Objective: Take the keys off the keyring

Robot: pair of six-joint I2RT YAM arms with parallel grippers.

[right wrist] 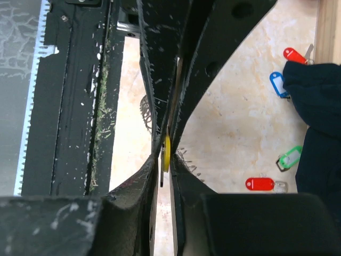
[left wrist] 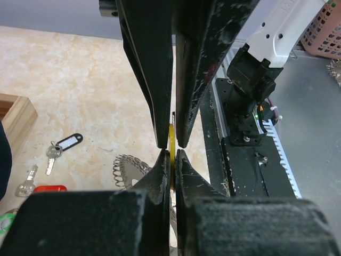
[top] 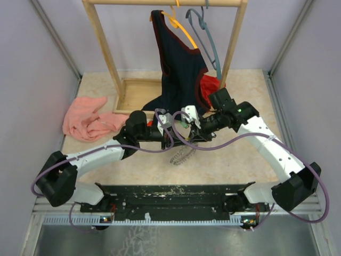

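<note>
The pale stone-pattern table (top: 250, 101) is carrying everything. At its far side a wooden rack (top: 104, 48) is standing, and a dark garment (top: 178, 69) is hanging from it, reaching down almost to the 2 arms. A pink cloth (top: 88, 121) is lying crumpled at the left. The 2 arms are meeting tip against tip in the middle, and their purple cables (top: 213, 145) are looping in front of them, so the top view is hiding the fingertips. The keyring (left wrist: 128, 169) is lying flat on the table just below this meeting point, a little toward the near edge, apart from both grippers. The left gripper (left wrist: 170, 160) is clamping tight on the yellow tag (right wrist: 167, 152) of 1 key, above the ring. The right gripper (right wrist: 165, 162) is keeping its fingers very near on both sides of the same tag; I cannot tell if they are pressing it. 4 loose keys (right wrist: 261, 184) with red, blue and green tags are lying near the garment's hem, well apart from the ring.
</note>
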